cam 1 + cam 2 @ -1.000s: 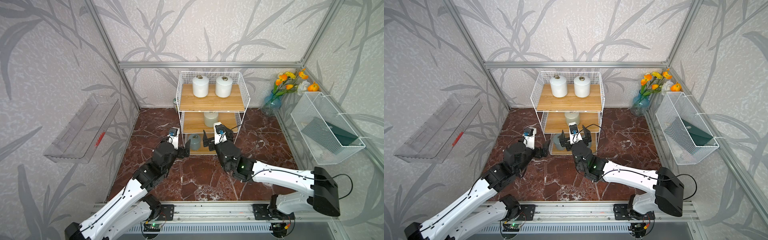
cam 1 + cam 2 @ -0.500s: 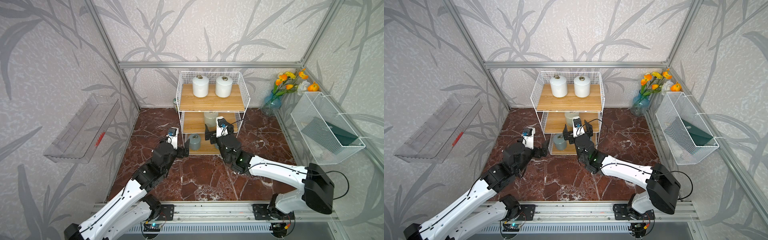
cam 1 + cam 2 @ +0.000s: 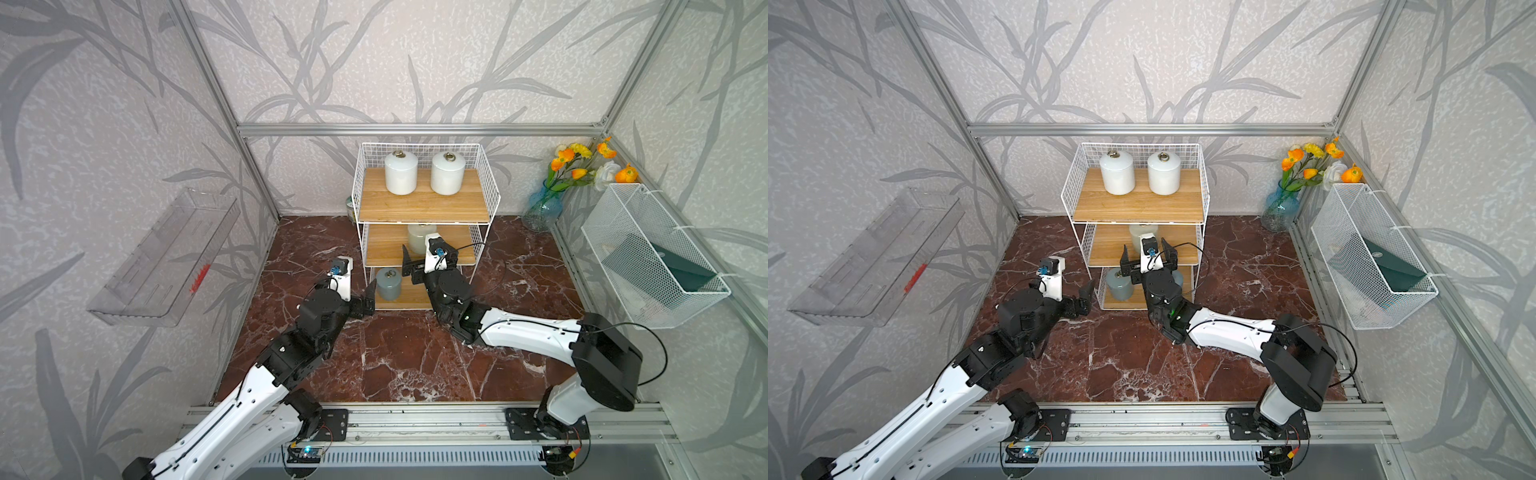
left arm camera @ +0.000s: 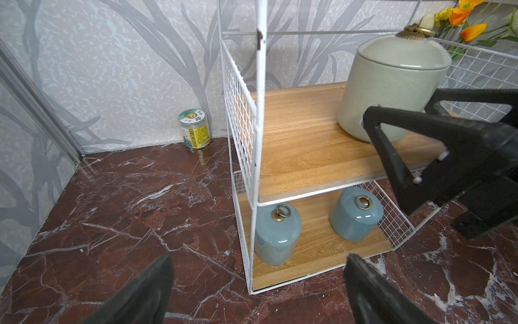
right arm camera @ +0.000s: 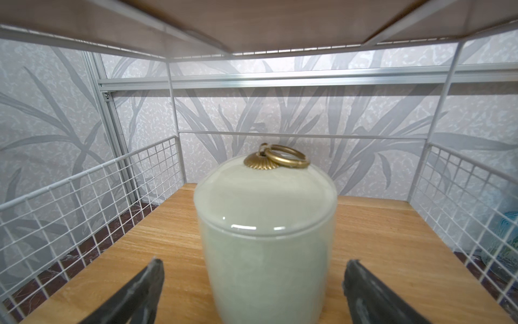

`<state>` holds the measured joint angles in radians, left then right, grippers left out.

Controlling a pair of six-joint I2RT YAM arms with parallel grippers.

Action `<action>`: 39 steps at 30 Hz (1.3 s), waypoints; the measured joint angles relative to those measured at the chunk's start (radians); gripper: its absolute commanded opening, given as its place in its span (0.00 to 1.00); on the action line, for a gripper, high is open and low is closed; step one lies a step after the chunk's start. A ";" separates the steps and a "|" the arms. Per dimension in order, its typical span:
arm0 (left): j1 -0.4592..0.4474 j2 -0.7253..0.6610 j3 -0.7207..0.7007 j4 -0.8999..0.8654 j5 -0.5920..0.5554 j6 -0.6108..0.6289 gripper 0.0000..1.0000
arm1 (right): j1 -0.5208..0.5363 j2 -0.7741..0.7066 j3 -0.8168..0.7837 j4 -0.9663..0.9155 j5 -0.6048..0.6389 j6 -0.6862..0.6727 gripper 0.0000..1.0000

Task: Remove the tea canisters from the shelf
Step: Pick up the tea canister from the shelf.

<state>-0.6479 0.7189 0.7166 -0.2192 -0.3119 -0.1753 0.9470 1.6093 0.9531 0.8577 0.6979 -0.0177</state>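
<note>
right claw has moved forward to middle tier of shelf, spread wide, framing beige canister standing there, not clenched | left claw stays released by bottom tier | grasp likely next, nothing removed yet

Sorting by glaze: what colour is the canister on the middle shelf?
The canister is pale greenish beige; the right wrist view shows it best.
</note>
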 measured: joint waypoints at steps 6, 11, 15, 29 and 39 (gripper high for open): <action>0.000 -0.005 -0.009 -0.002 -0.002 0.000 0.96 | 0.000 0.043 0.005 0.086 0.012 -0.074 0.99; 0.000 0.001 -0.013 -0.002 -0.002 -0.001 0.96 | -0.002 0.078 0.029 0.144 0.026 -0.128 0.99; 0.000 0.003 -0.013 -0.006 -0.002 0.000 0.96 | -0.011 0.091 0.034 0.176 0.035 -0.138 0.99; 0.000 -0.008 -0.017 -0.038 -0.006 0.000 0.97 | -0.060 0.170 0.121 0.193 0.035 -0.161 0.99; 0.000 0.011 -0.021 -0.038 -0.010 0.000 0.97 | -0.069 0.172 0.124 0.192 0.021 -0.159 0.83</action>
<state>-0.6479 0.7300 0.6960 -0.2573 -0.3214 -0.1757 0.8776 1.7817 1.0775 1.0496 0.7189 -0.1772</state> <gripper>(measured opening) 0.969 0.844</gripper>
